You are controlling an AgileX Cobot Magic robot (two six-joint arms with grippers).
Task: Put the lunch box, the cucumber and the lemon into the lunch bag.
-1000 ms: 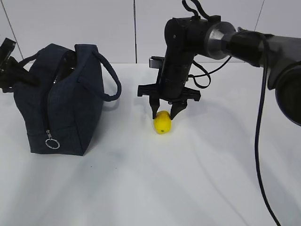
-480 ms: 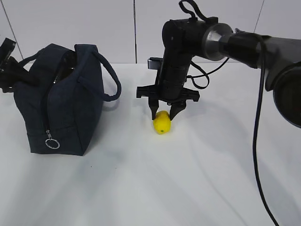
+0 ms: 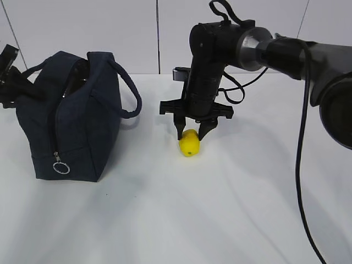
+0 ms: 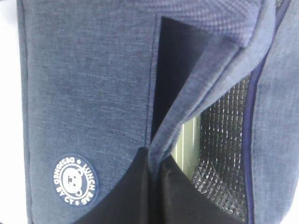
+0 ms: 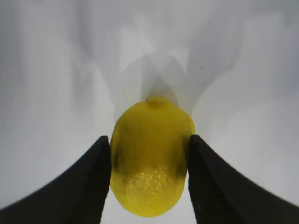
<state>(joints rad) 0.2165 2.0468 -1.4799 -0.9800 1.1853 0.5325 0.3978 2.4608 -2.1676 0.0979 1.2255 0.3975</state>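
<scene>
Between a second ago and now the right pincer (image 3: 191, 132) has barely moved over the lemon (image 3: 190, 143); over the last half second nothing has shifted. Its two fingers now stand on either side of the fruit, and the right wrist view shows them still part open around the lemon's (image 5: 150, 161) flanks, so I judge it not yet gripped, and it still sits on the table (image 3: 220, 209). That suggests the pick of the last loose item is ready for the grip, with the lunch bag (image 3: 71, 118) well off to the pincer's left, mouth gaping.

The outside view gives the layout but not the contact; the right wrist view settles that. The left wrist view shows what neither does: the left pincer (image 4: 154, 186) clamped narrow on a fold of the bag's (image 4: 93, 93) fabric, holding the opening apart, with silver lining inside and a pale green edge, probably the lunch box (image 4: 187, 144), though little of it shows. No cucumber is visible in any view.
</scene>
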